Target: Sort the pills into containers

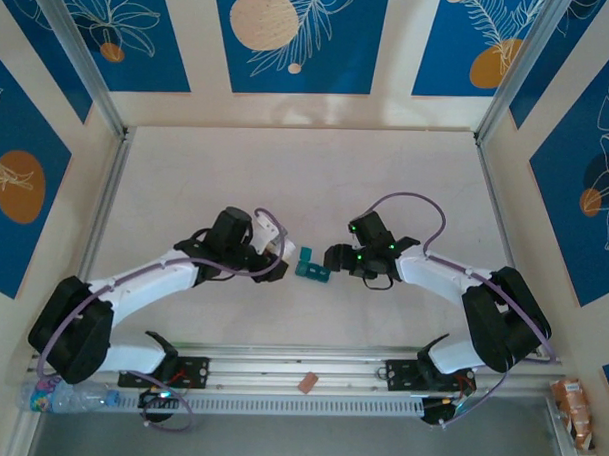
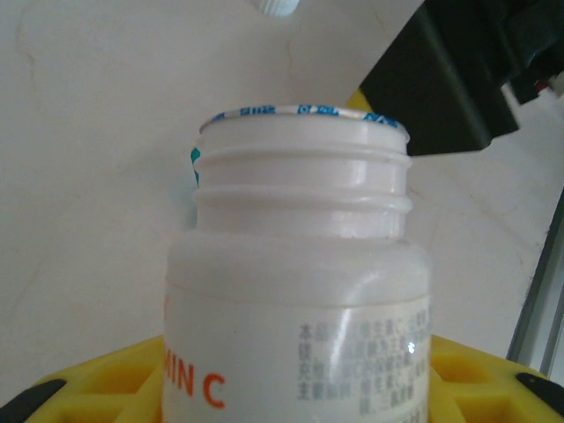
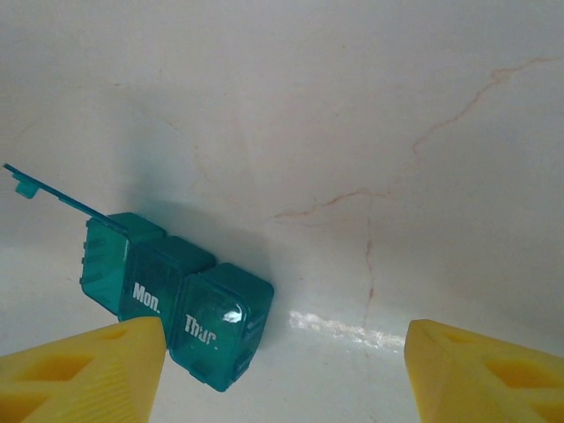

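Clenching the bottle [image 2: 295, 291] in my left pincer [image 1: 275, 259], I am aiming its mouth at the organiser [image 3: 176, 300], which is lying mid-table between both pincers; my right pincer [image 3: 282, 370] is hovering released above it. I should be pouring slowly into the open-lidded end compartment [image 3: 104, 254]

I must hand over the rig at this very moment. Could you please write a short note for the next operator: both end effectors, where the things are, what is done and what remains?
Left end effector: shut on the white bottle, which has its cap off.
Right end effector: open, holding nothing.
The teal organiser lies on the table between the two arms. Its end lid is open; "Mon." and "Thur." are shut.
Done: bottle uncapped, one compartment opened.
Left: get the pills into the compartments. Whether the open one already holds a pill cannot be told.
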Available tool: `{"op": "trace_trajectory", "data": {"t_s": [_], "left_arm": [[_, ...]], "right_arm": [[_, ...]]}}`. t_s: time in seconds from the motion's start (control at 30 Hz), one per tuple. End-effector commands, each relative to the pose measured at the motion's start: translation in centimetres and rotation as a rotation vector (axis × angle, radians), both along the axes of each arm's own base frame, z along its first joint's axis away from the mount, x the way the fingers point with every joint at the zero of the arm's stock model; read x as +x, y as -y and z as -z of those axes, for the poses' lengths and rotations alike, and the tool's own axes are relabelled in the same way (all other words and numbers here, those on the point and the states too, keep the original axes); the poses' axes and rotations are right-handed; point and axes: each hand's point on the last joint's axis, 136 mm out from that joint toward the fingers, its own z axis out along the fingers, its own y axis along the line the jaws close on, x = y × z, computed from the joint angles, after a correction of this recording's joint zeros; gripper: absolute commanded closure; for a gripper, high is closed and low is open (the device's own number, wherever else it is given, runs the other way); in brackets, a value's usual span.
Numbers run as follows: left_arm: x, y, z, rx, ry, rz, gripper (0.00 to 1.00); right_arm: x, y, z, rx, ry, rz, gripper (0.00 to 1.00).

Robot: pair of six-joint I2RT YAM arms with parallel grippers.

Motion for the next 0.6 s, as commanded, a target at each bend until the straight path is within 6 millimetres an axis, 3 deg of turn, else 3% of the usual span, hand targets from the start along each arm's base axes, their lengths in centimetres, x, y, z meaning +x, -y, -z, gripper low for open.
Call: {"op": "trace_trajectory", "data": {"t_s": [0.0, 0.57], "left_arm": [[-0.3, 0.2, 0.7, 0.042, -0.012, 0.021, 1.0], [-1.2, 0.9, 4.3, 0.215, -0.105, 0.075, 1.0]], "right_arm": [[-0.1, -0.8, -0.5, 0.032, 0.008, -0.012, 0.28], [-0.5, -1.8, 0.1, -0.065, 0.014, -0.082, 0.28]]}}
